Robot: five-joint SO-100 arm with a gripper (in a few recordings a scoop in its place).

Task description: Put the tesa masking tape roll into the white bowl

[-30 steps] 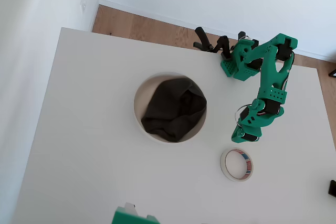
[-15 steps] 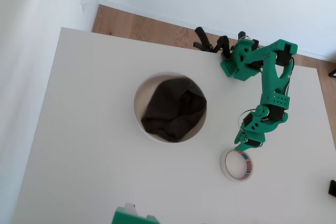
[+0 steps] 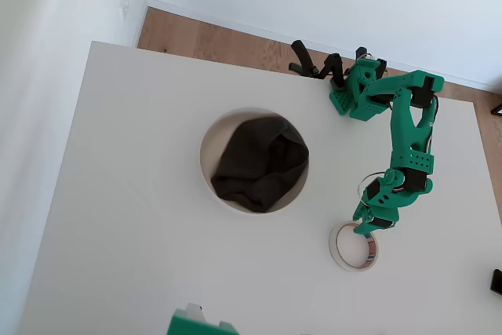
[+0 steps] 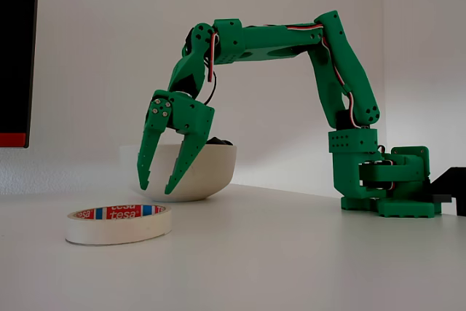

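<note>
The tesa masking tape roll [image 3: 354,245] lies flat on the white table, a cream ring with a red and blue core label [image 4: 118,223]. My green gripper [image 3: 365,223] hangs over the roll's edge nearest the arm's base. In the fixed view the gripper [image 4: 155,187] is open, fingers pointing down, tips a little above the roll and touching nothing. The white bowl [image 3: 206,158] stands left of the gripper in the overhead view, with a dark grey cloth [image 3: 259,164] inside. In the fixed view the bowl [image 4: 211,169] sits behind the gripper.
The arm's base [image 3: 357,92] is clamped at the table's far edge, next to black clamps [image 3: 314,60]. A green object [image 3: 200,323] pokes in at the bottom edge. Wooden floor shows beyond the far edge. Bare tabletop surrounds bowl and tape.
The gripper has travelled from beside the bowl toward the tape roll and now hangs over the roll's rim. Tape and bowl have not moved.
</note>
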